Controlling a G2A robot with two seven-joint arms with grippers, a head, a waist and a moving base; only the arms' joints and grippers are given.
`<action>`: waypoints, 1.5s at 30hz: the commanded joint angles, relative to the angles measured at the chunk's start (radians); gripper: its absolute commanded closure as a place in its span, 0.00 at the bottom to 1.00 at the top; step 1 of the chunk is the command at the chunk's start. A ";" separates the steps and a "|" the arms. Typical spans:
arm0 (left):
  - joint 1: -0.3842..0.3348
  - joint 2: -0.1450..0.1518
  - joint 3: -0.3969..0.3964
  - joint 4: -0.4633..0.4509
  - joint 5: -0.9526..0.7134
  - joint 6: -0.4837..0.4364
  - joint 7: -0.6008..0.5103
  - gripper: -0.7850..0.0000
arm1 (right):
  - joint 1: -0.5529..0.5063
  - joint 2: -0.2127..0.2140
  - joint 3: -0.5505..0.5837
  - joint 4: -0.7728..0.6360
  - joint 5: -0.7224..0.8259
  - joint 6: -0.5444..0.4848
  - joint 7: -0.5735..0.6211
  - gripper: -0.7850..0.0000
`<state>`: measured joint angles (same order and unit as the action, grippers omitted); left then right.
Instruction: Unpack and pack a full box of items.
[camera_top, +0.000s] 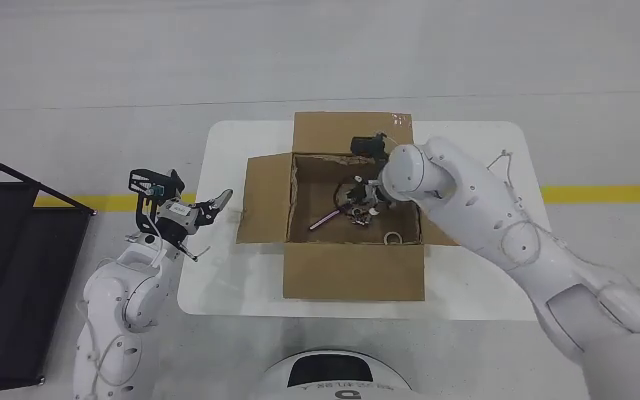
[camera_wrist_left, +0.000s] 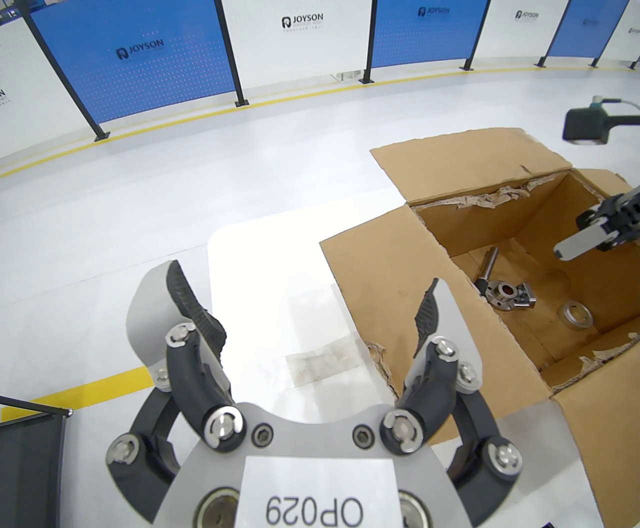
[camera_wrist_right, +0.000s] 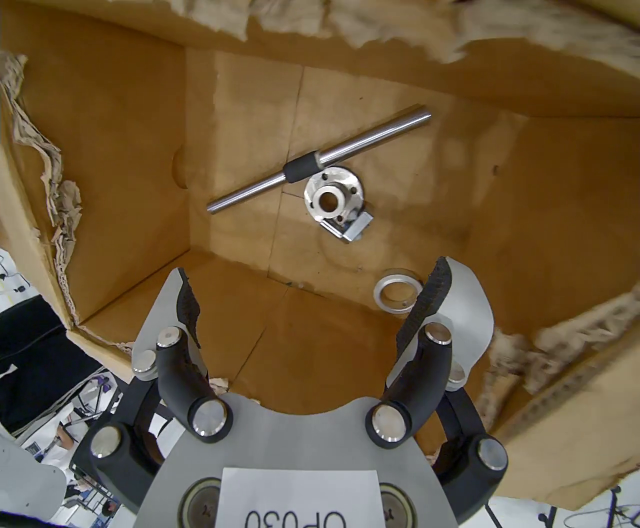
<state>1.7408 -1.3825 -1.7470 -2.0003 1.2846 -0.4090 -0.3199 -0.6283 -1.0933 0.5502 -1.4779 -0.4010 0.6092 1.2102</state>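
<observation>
Inside the open box (camera_top: 265, 200), found the right gripper (camera_wrist_right: 312, 270), jaws wide and empty. Seen from above, noted the rod (camera_wrist_right: 350, 147) flat on the box floor toward 8 o'clock from them, long axis 8 to 2 o'clock, flanged hub (camera_wrist_right: 332, 195) just beside, ring (camera_wrist_right: 397, 290) toward 5. Found the left gripper (camera_wrist_left: 304, 274), jaws wide, at the tabletop's (camera_top: 215, 270) 9 o'clock edge; judged farther.

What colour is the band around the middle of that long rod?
Black band on a silver rod; clearest in the right wrist view.
</observation>
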 joint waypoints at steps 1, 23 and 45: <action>0.000 0.000 0.000 0.000 0.000 0.000 0.000 0.00 | 0.007 -0.020 -0.038 0.029 0.002 0.044 -0.043 0.08; 0.000 0.000 0.000 0.000 0.000 0.000 0.000 0.00 | 0.070 -0.019 -0.310 0.108 0.345 0.372 -0.371 0.29; 0.000 0.000 0.000 0.000 0.000 0.000 0.000 0.00 | 0.124 0.029 -0.380 0.070 0.430 0.403 -0.402 0.60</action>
<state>1.7408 -1.3825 -1.7470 -2.0003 1.2846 -0.4090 -0.3199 -0.5078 -1.0639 0.1700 -1.4068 0.0285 1.0123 0.8078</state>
